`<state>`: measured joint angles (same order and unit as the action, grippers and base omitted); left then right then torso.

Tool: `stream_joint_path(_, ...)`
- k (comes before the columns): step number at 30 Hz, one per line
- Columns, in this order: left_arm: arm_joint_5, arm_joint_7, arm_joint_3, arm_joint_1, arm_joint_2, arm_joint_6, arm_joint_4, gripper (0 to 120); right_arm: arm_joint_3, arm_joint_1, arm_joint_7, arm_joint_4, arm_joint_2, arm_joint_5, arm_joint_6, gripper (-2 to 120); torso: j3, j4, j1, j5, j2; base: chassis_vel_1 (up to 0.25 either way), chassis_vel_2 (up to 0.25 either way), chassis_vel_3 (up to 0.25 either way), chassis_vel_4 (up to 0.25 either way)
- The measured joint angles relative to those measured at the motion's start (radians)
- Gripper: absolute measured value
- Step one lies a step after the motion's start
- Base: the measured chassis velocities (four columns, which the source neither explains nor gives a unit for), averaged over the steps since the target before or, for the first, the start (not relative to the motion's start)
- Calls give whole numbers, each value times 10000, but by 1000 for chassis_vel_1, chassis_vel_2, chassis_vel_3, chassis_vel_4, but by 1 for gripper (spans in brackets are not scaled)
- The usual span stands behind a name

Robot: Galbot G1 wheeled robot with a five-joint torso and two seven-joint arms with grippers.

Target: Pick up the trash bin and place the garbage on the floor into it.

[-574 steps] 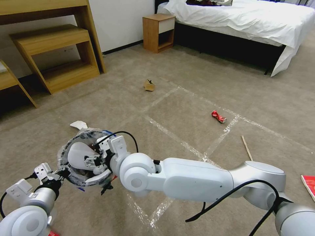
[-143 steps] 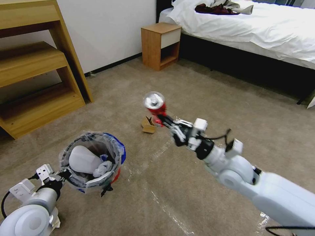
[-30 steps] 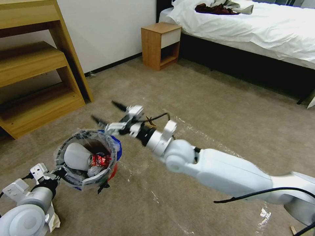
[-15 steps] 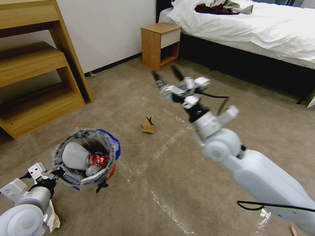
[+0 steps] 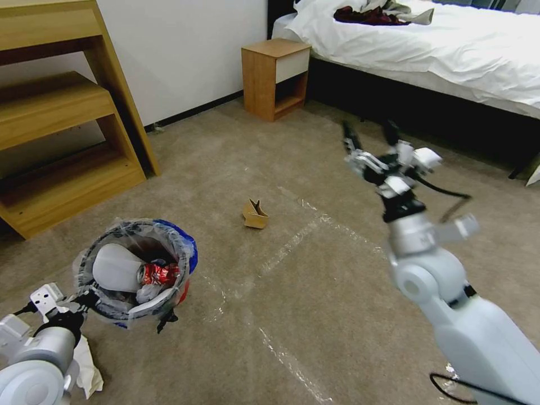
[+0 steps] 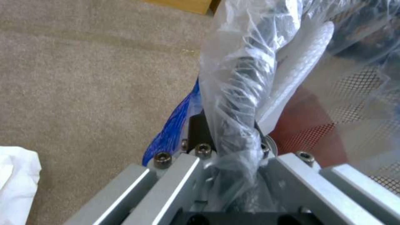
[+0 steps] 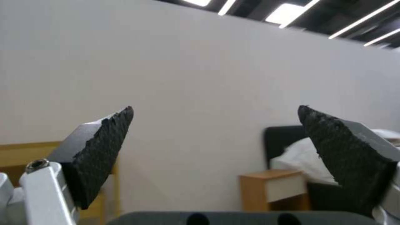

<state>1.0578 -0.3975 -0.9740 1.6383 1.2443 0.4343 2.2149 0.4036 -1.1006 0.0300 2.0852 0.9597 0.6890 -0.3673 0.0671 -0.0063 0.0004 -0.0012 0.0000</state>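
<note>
Meanwhile, left gripper (image 5: 84, 298) clamped the trash bin (image 5: 135, 273) rim; right gripper (image 5: 371, 135) was raised, jaws wide, empty.

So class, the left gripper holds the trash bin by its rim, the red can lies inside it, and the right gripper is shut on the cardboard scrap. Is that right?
Not quite. In the head view the right gripper is raised, open and empty; the cardboard scrap lies on the floor. The left gripper does hold the trash bin, red can inside.

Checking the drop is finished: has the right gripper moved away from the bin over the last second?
Yes. The right gripper, open and empty, has swung from above the trash bin rightward, past the cardboard scrap, toward the bed.
</note>
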Motion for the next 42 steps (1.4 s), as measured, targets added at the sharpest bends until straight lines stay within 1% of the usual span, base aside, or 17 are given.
stream_joint_path(2, -34, 1, 13, 3, 1, -9, 1, 1, 502, -691, -72, 94, 145, -298, -113, 100, 0, -1, 0, 0, 1, 0, 0, 0, 0)
stream_joint_path(3, -34, 1, 13, 3, 1, -9, 1, 1, 502, -691, -72, 94, 145, -298, -113, 100, 0, -1, 0, 0, 1, 0, 0, 0, 0)
stream_joint_path(5, -74, 1, 24, 3, 1, -12, 1, 1, 861, -1327, -93, 130, 317, -809, -224, 100, 0, 0, 0, -2, 1, 0, 0, 0, 0)
stream_joint_path(6, -74, 1, 24, 3, 1, -12, 1, 1, 861, -1327, -93, 130, 317, -809, -224, 100, 0, 0, 0, -2, 1, 0, 0, 0, 0)
stream_joint_path(8, -140, 8, 33, 0, 2, -29, -1, 1, 1087, -1942, 99, -15, 574, -1461, -281, 100, 0, 1, 0, -2, 1, 0, 0, 0, 0)
stream_joint_path(10, -162, 12, 34, 0, 8, -34, -7, 1, 1109, -2149, 171, -113, 674, -1666, -281, 99, 0, 1, 0, -1, 1, 0, 0, 0, 0)
stream_joint_path(13, -232, 35, 38, 18, 26, -80, -17, 1, 1015, -2689, 456, -570, 996, -2548, -251, 99, 0, 0, 0, -1, 0, 0, 0, 0, 0)
stream_joint_path(14, -232, 35, 38, 18, 26, -80, -17, 1, 1015, -2689, 456, -570, 996, -2548, -251, 99, 0, 0, 0, -1, 0, 0, 0, 0, 0)
stream_joint_path(15, -234, 41, 39, 25, 39, -90, -10, 1, 900, -2785, 540, -751, 1143, -2905, -253, 99, 0, 0, 0, -1, 0, 0, 0, 0, 0)
stream_joint_path(17, -237, 45, 39, 43, 49, -102, 25, 1, 694, -2806, 591, -947, 1354, -3147, -255, 100, 0, 1, -1, -2, 1, 0, 0, 0, 0)
stream_joint_path(22, -237, 50, 36, 100, 76, -106, 119, 1, 269, -2642, 643, -1166, 1589, -3291, -164, 100, 1, 2, 0, -2, 1, 0, 0, 0, 0)
stream_joint_path(36, -235, 58, 16, 146, 96, -117, 205, 1, 142, -2481, 702, -1424, 1815, -3538, -9, 100, 0, 2, 0, -3, 1, 0, 0, 0, 0)
stream_joint_path(42, -235, 58, 14, 182, 136, -122, 260, 1, 127, -2495, 701, -1382, 1857, -3505, -9, 100, 0, 1, -1, -3, 1, -88, 78, 80, -87)
